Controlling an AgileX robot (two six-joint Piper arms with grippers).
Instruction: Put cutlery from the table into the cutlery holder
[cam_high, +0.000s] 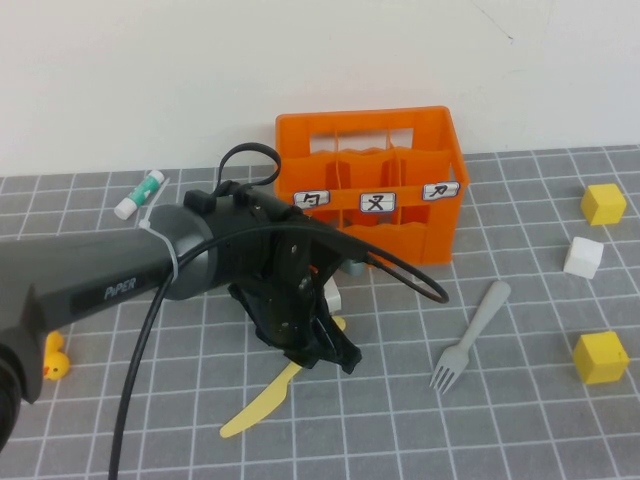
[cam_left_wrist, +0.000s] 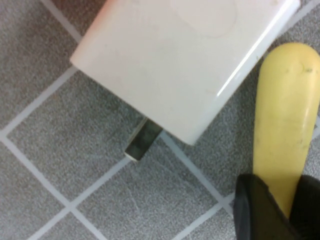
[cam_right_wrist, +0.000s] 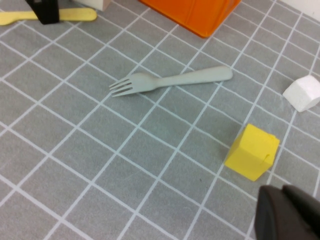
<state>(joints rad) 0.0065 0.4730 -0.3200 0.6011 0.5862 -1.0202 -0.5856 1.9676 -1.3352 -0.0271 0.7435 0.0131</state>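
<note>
- The pale-yellow knife (cam_high: 265, 402) lies flat on the grey gridded desk (cam_high: 420, 430), in front of the orange cutlery holder (cam_high: 375, 185); it is slim, smooth plastic with a rounded handle end.
- The left gripper (cam_high: 335, 350) is set down over the knife's handle, beside a white charger block (cam_left_wrist: 185, 60); the jaws are seen straddling the handle, narrowed, though a firm hold cannot be confirmed.
- The step in hand is judged the knife's grasp; next, a lift and carry to the holder is called for.
- The grey fork (cam_high: 470, 335) lies apart on the desk, untouched.
- The right gripper (cam_right_wrist: 287, 212) hangs near a yellow cube (cam_right_wrist: 251, 151); its jaws are shut and empty.
</note>
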